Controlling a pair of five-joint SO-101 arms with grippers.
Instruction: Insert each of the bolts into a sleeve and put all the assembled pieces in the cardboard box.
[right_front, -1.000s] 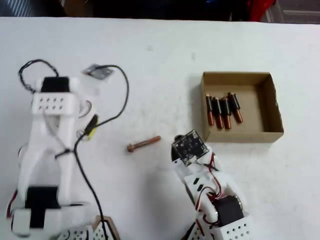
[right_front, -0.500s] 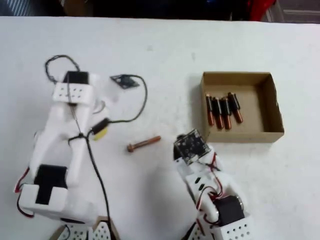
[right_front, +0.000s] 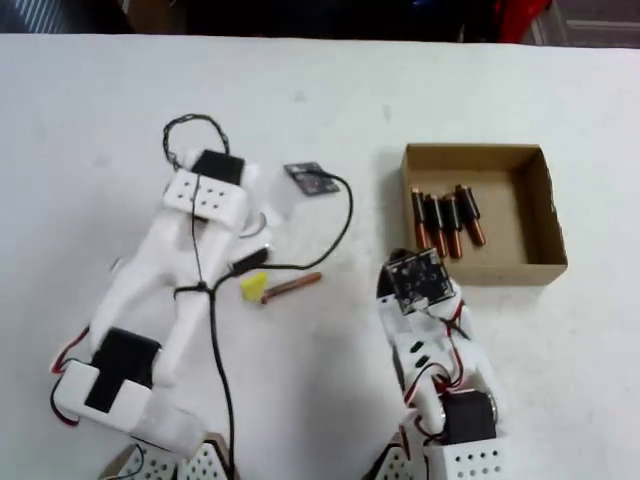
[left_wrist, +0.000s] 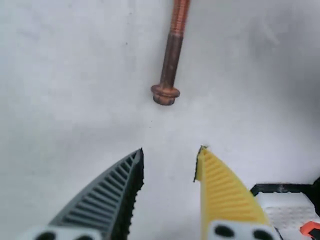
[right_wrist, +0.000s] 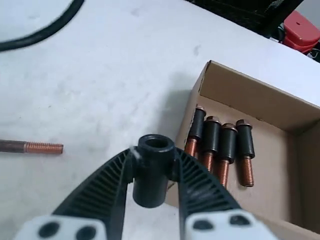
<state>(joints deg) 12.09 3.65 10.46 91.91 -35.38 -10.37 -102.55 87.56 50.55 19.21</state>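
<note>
My right gripper (right_wrist: 154, 151) clamps the black sleeve (right_wrist: 151, 181) upright, bore up; I judge it light, rigid, slick. My left gripper (left_wrist: 170, 150) hangs spread just short of the copper bolt (left_wrist: 170, 57) lying on the table (left_wrist: 75, 75): stiff, prone to roll, best pinched mid-shank. Farther off, four assembled pieces (right_wrist: 220, 145) lie in the cardboard box (right_wrist: 250, 92). No readable writing.

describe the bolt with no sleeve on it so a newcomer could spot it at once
On the white table, look left of the open brown cardboard box. A long copper-coloured metal bolt lies flat there alone, its flanged head towards the left gripper, jaws open. Unlike the four bolts in the box, it wears no black sleeve.
</note>
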